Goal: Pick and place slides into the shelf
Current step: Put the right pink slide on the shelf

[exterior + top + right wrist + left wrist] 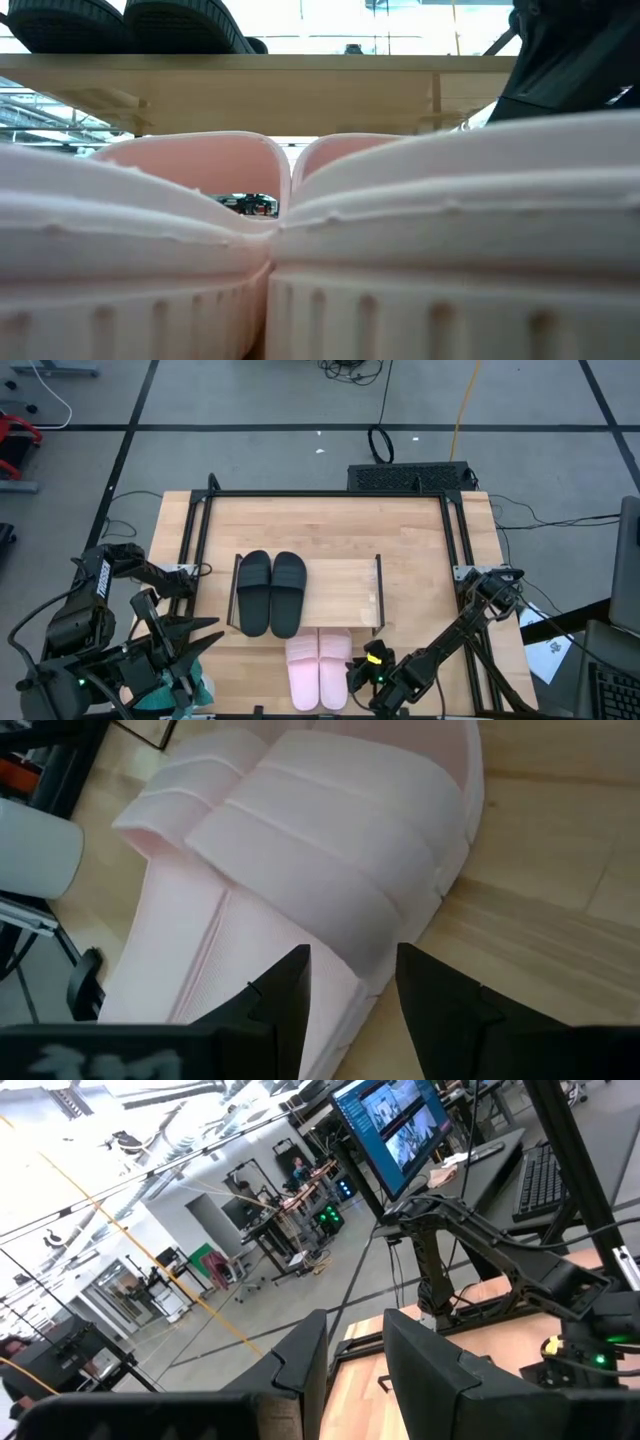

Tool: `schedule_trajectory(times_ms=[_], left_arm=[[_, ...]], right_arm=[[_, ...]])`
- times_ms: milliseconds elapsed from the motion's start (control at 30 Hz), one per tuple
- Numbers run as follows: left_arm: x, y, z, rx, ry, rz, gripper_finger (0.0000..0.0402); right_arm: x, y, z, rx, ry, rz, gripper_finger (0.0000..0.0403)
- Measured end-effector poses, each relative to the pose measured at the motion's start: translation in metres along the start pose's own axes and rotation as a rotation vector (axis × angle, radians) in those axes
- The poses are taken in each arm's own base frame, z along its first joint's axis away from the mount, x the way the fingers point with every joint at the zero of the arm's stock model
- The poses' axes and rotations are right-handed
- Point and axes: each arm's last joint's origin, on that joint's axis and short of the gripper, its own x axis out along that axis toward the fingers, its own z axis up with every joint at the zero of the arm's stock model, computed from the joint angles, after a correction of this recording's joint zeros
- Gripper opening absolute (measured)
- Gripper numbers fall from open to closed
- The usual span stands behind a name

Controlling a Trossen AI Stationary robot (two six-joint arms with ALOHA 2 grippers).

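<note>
Right end effector (350, 982) hangs parted, empty, just beside pink slides (318, 668); left end effector (355, 1350) apparently parted, empty.

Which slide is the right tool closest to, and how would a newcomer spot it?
Find the low wooden shelf mid-table, with the black pair on its left half. In front of it, at the table's near edge, lie two pink slides side by side. It is the right-hand pink slide, beside the right tool.

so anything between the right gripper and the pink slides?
Nothing visible. The right gripper sits just off the right side of the pink slides, fingers parted, bare table beside them. The shelf beyond has free board next to the black slides.
</note>
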Motion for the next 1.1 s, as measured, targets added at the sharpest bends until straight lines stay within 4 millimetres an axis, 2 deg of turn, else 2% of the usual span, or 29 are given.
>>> schedule_trajectory(times_ms=[400, 567, 867, 1100], left_arm=[[0.0, 0.0, -0.0002, 0.003, 0.0, 0.0, 0.0108], [0.0, 0.0, -0.0002, 0.004, 0.0, 0.0, 0.0108], [0.0, 0.0, -0.0002, 0.004, 0.0, 0.0, 0.0108], [0.0, 0.0, -0.0002, 0.005, 0.0, 0.0, 0.0108]], right_arm=[[0.0064, 0.0016, 0.0074, 0.01, -0.015, -0.012, 0.0132], [0.0079, 0.002, 0.0092, -0.003, -0.022, -0.014, 0.01], [0.008, 0.002, 0.0094, -0.023, -0.025, -0.015, 0.0011], [0.0082, 0.0022, 0.0096, -0.018, -0.024, -0.015, 0.0005]])
